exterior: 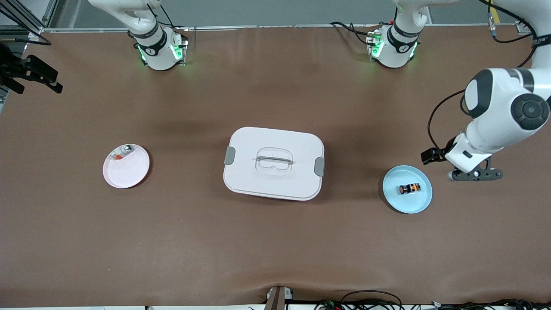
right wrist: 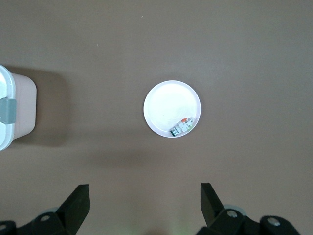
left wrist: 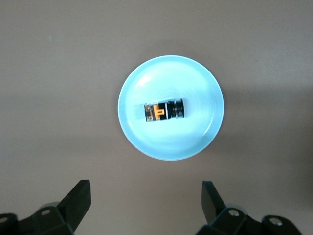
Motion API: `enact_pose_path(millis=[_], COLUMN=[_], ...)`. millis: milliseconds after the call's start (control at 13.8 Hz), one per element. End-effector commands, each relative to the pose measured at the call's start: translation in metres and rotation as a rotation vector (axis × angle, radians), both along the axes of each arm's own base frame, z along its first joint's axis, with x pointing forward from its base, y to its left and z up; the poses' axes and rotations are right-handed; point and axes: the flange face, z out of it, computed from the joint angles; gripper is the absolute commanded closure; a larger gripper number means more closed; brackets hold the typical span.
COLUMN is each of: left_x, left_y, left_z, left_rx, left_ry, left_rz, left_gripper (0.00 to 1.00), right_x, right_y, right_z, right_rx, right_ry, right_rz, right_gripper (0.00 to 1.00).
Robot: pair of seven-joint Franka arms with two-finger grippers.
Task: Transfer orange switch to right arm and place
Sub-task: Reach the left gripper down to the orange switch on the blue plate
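The orange switch [exterior: 409, 188] lies on its side in the middle of a light blue plate [exterior: 407, 206] toward the left arm's end of the table. In the left wrist view the switch [left wrist: 164, 110] and the plate [left wrist: 171, 147] show just ahead of the fingers. My left gripper [exterior: 473, 174] hangs in the air beside the blue plate, open and empty [left wrist: 145, 188]. My right gripper [right wrist: 144, 188] is open and empty, high over the table near a pale pink plate [right wrist: 168, 105].
A white lidded box [exterior: 258, 137] with grey clips stands in the table's middle and also shows in the right wrist view [right wrist: 10, 112]. The pink plate [exterior: 129, 172], toward the right arm's end, holds a small silver-and-red piece [exterior: 120, 153].
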Motion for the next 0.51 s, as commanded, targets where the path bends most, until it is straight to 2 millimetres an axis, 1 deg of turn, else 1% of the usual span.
enact_pose_path(millis=[0,289,433], left_x=[0.010,0.020,0.022], left_y=[-0.001,-0.002,-0.002], left_z=[-0.033,-0.086,-0.105], left_rx=[0.006,-0.010,-0.005], left_ry=[-0.020,-0.060,-0.076], left_rz=[0.016,0.009,-0.007], left_gripper=[0.00,0.00,0.00], right_x=[0.002,0.002,0.002], right_y=[-0.001,-0.001,-0.001], right_z=[0.004,0.004,0.004], right_rx=[-0.019,-0.019,-0.019], right_ry=[0.007,0.007,0.007], right_rz=[-0.001,-0.001,-0.001], right_gripper=[0.00,0.00,0.00])
